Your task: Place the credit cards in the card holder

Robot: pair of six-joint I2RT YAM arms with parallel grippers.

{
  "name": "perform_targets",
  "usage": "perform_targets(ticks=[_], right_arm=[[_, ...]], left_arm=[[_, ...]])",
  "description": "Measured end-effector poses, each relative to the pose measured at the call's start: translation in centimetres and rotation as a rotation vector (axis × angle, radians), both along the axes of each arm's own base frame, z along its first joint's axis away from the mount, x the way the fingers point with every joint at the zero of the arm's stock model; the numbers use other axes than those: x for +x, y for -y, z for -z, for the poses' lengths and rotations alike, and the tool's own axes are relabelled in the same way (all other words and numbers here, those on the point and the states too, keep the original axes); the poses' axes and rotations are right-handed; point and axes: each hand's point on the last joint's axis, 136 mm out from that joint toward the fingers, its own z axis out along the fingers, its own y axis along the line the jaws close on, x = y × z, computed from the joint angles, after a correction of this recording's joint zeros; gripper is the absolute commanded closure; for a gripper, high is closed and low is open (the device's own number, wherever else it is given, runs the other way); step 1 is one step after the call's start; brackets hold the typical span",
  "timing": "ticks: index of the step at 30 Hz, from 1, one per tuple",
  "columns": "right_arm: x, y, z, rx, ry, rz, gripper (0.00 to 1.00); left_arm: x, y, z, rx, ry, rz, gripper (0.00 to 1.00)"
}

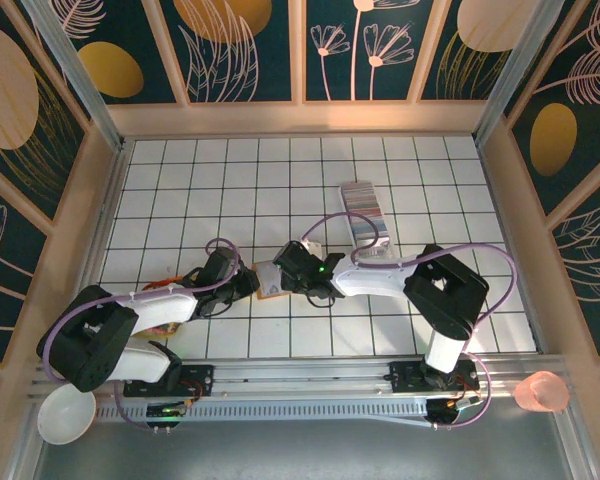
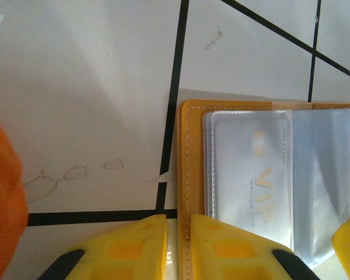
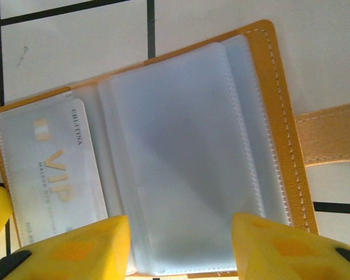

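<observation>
Surface: white tiled table (image 1: 180, 180), black grid lines, boxed in by a pale wooden frame (image 1: 300, 118) at the left, right and far sides.
Near centre: tan leather card holder (image 1: 269, 283), lying open and flat, clear sleeves facing up, clasp tab stretched out on the tile.
Farther back, right of centre: credit cards (image 1: 361, 205), a long row stacked on edge, well apart from the card holder.
Tile beside the card holder: faint scuff marks (image 2: 76, 173).

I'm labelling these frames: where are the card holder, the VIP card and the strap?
card holder (image 3: 277, 111), right wrist view, stitched leather border.
VIP card (image 3: 52, 169), right wrist view, its gold lettering.
strap (image 3: 332, 135), right wrist view, its middle.
</observation>
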Motion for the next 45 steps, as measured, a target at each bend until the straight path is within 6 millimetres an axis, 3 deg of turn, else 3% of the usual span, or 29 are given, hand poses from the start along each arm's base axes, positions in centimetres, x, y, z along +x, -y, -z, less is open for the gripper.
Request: perform_targets(ticks=[9, 24, 45], right_arm=[[0.1, 0.2, 0.7, -0.022, -0.002, 0.005, 0.5], [0.5, -2.5, 0.3, 0.073, -0.002, -0.023, 0.51], [-0.4, -4.6, 0.0, 0.147, -0.013, -0.062, 0.69]], left_arm=[[0.0, 0.1, 0.0, -0.003, 0.001, 0.002, 0.84], [0.0, 0.1, 0.1, -0.011, 0.011, 0.002, 0.87], [-0.2, 0.2, 0.0, -0.029, 0.016, 0.008, 0.91]])
